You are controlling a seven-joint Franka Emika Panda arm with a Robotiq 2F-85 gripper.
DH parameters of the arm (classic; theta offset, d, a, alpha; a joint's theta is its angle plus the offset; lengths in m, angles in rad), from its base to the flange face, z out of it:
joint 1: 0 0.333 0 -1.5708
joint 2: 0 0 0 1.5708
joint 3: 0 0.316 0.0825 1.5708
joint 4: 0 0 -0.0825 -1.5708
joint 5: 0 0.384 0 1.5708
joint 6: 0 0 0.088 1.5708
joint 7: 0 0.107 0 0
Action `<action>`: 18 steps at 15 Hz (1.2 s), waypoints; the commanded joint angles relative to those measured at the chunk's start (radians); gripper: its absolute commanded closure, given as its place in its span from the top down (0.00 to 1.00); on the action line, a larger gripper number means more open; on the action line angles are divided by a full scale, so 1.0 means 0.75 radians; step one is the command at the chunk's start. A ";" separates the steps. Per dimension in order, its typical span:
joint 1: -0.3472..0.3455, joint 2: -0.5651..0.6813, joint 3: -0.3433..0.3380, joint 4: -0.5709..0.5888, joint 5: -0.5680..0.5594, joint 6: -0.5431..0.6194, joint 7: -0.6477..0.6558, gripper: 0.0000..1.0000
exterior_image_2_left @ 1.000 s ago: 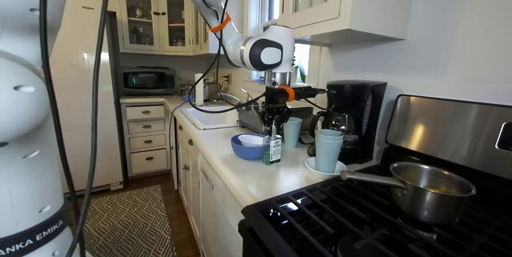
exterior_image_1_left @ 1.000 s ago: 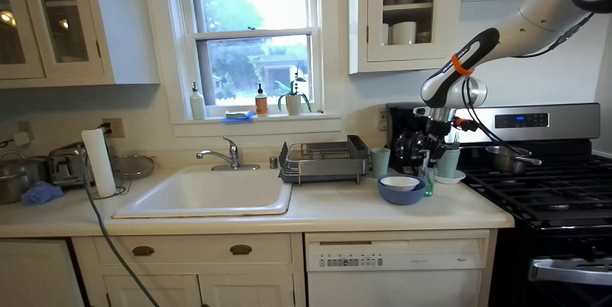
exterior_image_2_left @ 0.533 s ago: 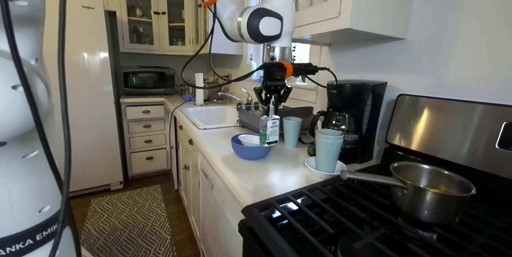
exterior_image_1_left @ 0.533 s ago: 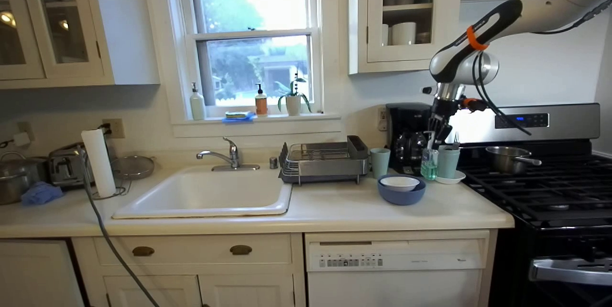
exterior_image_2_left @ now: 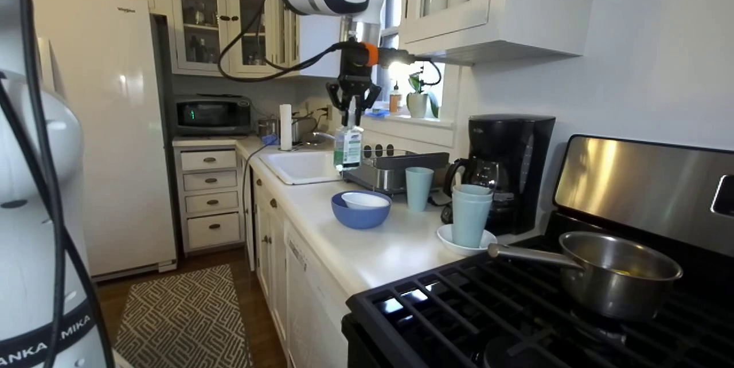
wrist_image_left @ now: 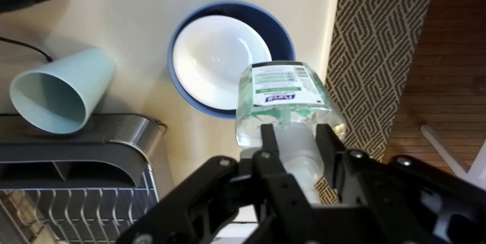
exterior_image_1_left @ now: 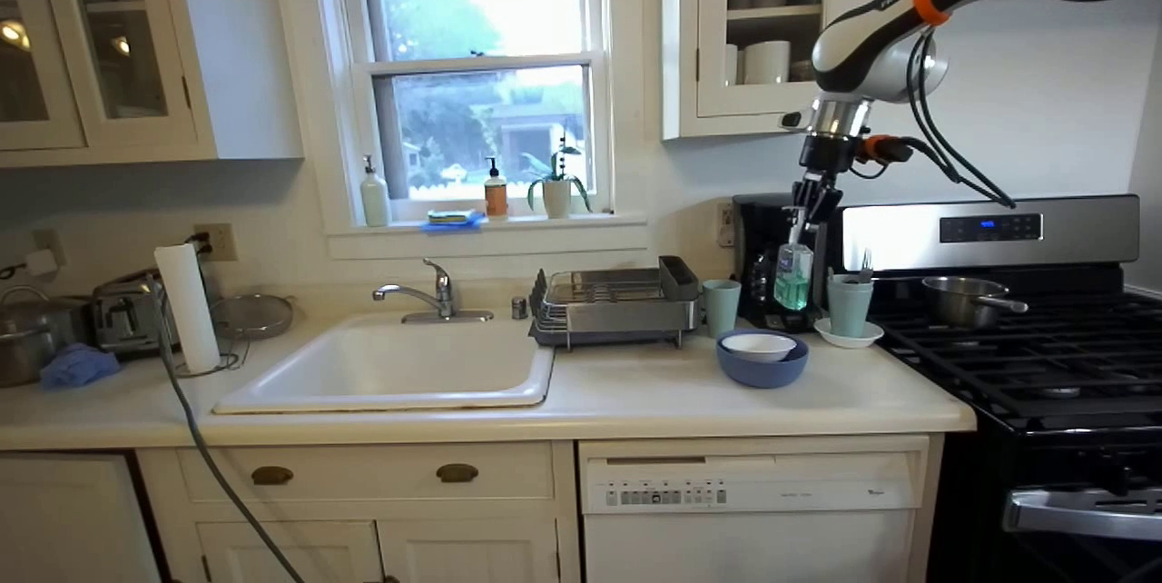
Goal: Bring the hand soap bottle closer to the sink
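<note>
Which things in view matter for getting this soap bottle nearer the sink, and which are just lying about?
For the job:
hand soap bottle, held up in the air
gripper, closed on it
sink, where it should end up near

Just lying about:
blue bowl with white bowl inside
dish rack
coffee maker
saucepan
orange bottle on the windowsill
</note>
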 commanded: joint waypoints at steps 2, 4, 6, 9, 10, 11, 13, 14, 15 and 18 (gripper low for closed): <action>0.120 0.012 0.090 0.026 0.021 0.009 0.236 0.08; 0.169 0.043 0.133 0.051 0.025 0.060 0.351 0.08; 0.208 0.082 0.170 0.084 0.012 0.131 0.465 0.08; 0.251 0.157 0.218 0.146 -0.005 0.228 0.602 0.08; 0.263 0.195 0.233 0.179 -0.012 0.246 0.641 0.08; 0.273 0.237 0.248 0.211 -0.026 0.283 0.681 0.08; 0.284 0.311 0.270 0.275 -0.061 0.326 0.732 0.08; 0.262 0.221 0.270 0.172 -0.017 0.302 0.668 0.31; 0.265 0.257 0.282 0.200 -0.028 0.318 0.688 0.31; 0.263 0.308 0.290 0.245 -0.037 0.326 0.702 0.31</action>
